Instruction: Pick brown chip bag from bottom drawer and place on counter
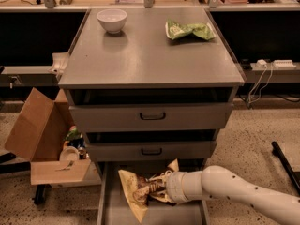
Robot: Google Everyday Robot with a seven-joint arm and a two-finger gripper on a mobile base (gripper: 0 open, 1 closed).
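The brown chip bag (140, 191), dark brown with pale yellow edges, is held above the floor of the open bottom drawer (107, 205). My gripper (159, 192) comes in from the right on a white arm and is shut on the bag's middle. The bag hangs tilted, its pale lower corner pointing down to the left. The counter (140, 55) is the grey top of the cabinet, well above the gripper. A gripper finger shows in front of the bag.
A white bowl (111, 20) and a green chip bag (188, 30) lie at the back of the counter. Two shut grey drawers with black handles (152, 116) sit above the open one. An open cardboard box (37, 139) stands left of the cabinet. A black bar (283, 163) is at the right on the floor.
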